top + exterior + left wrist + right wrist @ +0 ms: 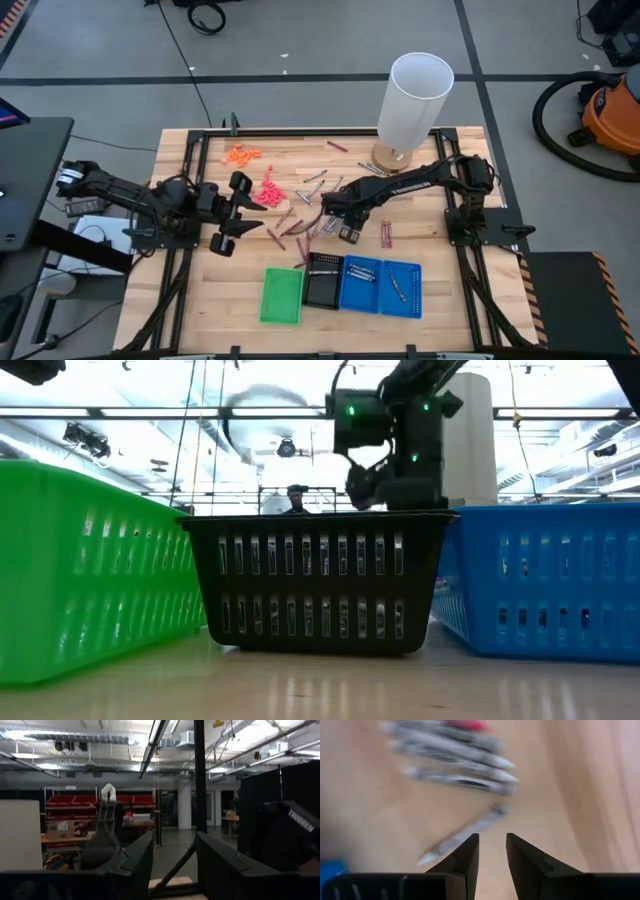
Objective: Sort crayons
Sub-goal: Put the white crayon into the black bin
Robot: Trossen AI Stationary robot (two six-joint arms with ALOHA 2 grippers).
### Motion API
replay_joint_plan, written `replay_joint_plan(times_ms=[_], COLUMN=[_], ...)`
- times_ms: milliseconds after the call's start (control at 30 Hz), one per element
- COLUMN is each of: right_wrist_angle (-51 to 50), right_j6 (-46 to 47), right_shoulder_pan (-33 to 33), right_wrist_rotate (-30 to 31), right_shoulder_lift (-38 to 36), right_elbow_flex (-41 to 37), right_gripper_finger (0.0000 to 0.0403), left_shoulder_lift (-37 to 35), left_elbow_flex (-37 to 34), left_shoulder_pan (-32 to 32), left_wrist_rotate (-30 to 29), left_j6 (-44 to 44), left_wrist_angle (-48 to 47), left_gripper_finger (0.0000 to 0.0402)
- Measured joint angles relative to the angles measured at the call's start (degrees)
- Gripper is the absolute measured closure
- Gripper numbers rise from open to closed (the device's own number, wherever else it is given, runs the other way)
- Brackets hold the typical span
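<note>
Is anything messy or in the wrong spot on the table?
Yes. Many thin maroon and silvery grey crayons lie scattered on the wooden table instead of in the plastic trays. The green tray looks empty, and the right pincer hovers above the loose pile.

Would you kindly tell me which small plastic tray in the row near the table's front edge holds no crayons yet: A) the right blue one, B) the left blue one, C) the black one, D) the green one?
D: in the high view the green plastic tray looks bare inside, while the black tray and both blue trays each show thin crayon sticks.
</note>
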Motion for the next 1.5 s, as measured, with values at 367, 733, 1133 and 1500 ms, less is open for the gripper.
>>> replay_joint_plan(times_ms=[367, 733, 1133, 1500], right_wrist_angle=[4.33, 7.76, 15.01, 15.50], right_j6=[13.00, 17.91, 19.15, 17.35], right_shoulder_pan=[2.08, 4.28, 4.22, 4.22], right_wrist_rotate=[7.27, 10.83, 10.71, 12.36], right_shoulder_lift=[-0.01, -0.12, -0.60, -0.38], right_elbow_flex=[-2.96, -4.40, -11.44, -11.91], right_gripper_finger=[0.0296, 0.0294, 0.0265, 0.0269], left_shoulder_lift=[-1.62, -1.60, -1.60, -1.60], left_elbow_flex=[-0.01, -0.01, -0.01, -0.03], left_shoulder_pan=[0.04, 0.04, 0.04, -0.02], left_wrist_rotate=[-0.21, -0.63, -0.88, -1.11], left_j6=[-1.37, -1.70, -1.66, -0.73], left_wrist_angle=[-2.59, -3.46, -3.46, -3.83], left_gripper_finger=[0.0244, 0.0244, 0.0244, 0.0244])
